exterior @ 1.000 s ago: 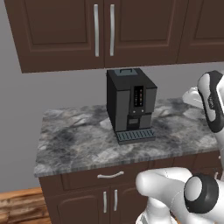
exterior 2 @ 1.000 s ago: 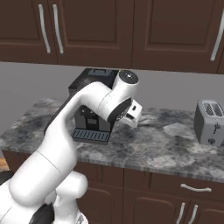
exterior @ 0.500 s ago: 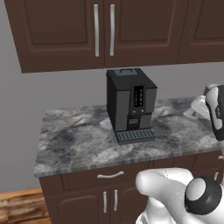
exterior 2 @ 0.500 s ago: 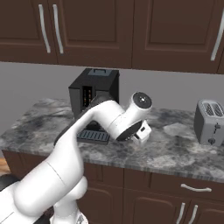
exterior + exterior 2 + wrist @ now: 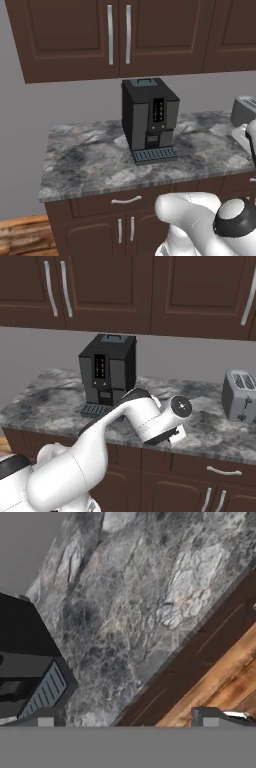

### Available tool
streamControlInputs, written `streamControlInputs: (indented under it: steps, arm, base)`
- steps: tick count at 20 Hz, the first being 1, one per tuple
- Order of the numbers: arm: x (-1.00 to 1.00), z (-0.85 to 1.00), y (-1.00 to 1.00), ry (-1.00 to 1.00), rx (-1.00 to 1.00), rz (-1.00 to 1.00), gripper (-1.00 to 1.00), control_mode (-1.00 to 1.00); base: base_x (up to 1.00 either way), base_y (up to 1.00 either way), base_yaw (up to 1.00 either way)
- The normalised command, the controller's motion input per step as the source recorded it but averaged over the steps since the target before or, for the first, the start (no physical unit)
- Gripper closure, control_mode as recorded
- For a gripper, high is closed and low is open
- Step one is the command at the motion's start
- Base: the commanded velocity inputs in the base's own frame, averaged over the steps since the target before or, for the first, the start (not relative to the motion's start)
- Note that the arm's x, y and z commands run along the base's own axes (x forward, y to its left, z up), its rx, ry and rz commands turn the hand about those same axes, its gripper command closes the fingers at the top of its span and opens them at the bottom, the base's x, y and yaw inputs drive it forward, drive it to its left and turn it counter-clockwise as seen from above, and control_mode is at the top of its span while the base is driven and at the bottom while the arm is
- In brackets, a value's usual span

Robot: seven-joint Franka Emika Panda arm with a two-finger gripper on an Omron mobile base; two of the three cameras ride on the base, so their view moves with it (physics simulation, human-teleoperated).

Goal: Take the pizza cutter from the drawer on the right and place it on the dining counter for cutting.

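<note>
The white robot arm [image 5: 135,421] reaches out over the front edge of the grey marbled stone surface [image 5: 45,403] of the wall unit, its dark-capped wrist joint [image 5: 180,406] hanging just past the lip, above the dark brown drawer fronts [image 5: 220,471]. From the hand view, the gripper [image 5: 127,721] stands wide, its two small dark fingertips [image 5: 210,718] far apart at the bottom with nothing between them, looking down on the marbled top [image 5: 145,602], the dark cabinet edge and a strip of wooden floor [image 5: 225,682]. The tall black coffee machine [image 5: 149,119] stands upright on the surface toward the back, its ribbed drip tray [image 5: 155,155] facing forward; in the hand view its tray [image 5: 45,693] sits at the lower left. A silver two-slot toaster [image 5: 240,395] stands on the same top, well apart to the right of the machine. Dark brown wall cupboards with long silver handles [image 5: 118,34] hang above. A drawer with a curved silver pull [image 5: 126,200] sits shut below the counter's left part, another pull [image 5: 223,471] on the right. No pizza cutter can be made out anywhere here; where it lies I cannot tell.
</note>
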Motion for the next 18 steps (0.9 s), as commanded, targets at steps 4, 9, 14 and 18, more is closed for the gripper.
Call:
streamControlInputs:
  steps: [4,9,14,18]
  arm:
    - [0.0,-0.52,-0.65,0.0,0.13,-0.2,-1.0,-1.0]
    - [0.0,-0.6,-0.67,0.0,0.11,-0.22,-1.0,-1.0]
    - [-0.05,-0.61,-0.65,-0.02,0.14,-0.21,-1.0,-1.0]
    - [-0.08,-0.51,-0.76,-0.01,0.17,-0.17,-1.0,-1.0]
  base:
    - [0.0,0.0,0.0]
    - [0.0,0.0,0.0]
    - [0.0,0.0,0.0]
    - [0.0,0.0,0.0]
